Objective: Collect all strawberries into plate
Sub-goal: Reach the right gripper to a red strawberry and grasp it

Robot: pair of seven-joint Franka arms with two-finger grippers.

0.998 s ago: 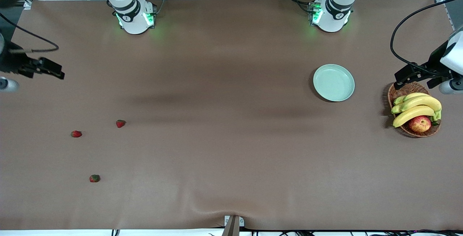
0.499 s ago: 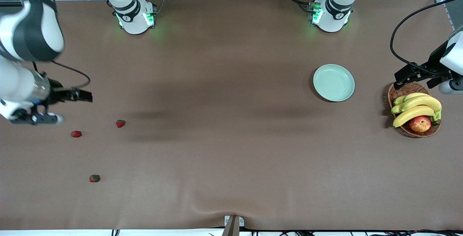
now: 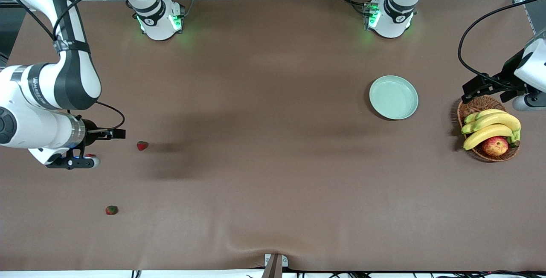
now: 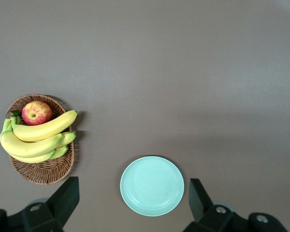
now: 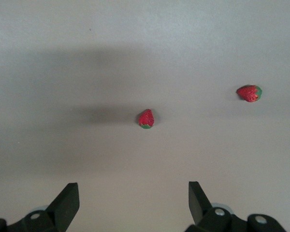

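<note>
Two strawberries show on the brown table at the right arm's end: one strawberry point(image 3: 142, 145) and another strawberry point(image 3: 111, 209) nearer the front camera. The right gripper point(image 3: 72, 160) hangs beside them, open and empty point(image 5: 133, 199). Its wrist view shows a strawberry point(image 5: 146, 118) and a second strawberry point(image 5: 250, 93) on the table, clear of the fingers. The mint-green plate point(image 3: 393, 97) lies empty toward the left arm's end. The left gripper point(image 3: 527, 99) waits up by the basket, open and empty point(image 4: 133, 200), with the plate point(image 4: 152, 185) off to one side.
A wicker basket point(image 3: 473, 107) with bananas point(image 3: 490, 126) and an apple point(image 3: 495, 146) stands beside the plate at the left arm's end; it also shows as the basket point(image 4: 43, 174) in the left wrist view. Both arm bases stand along the table edge farthest from the front camera.
The right arm has swung in from the table's end and come over the strawberries; its hand now covers the spot where one berry lay. The left arm has barely shifted.
</note>
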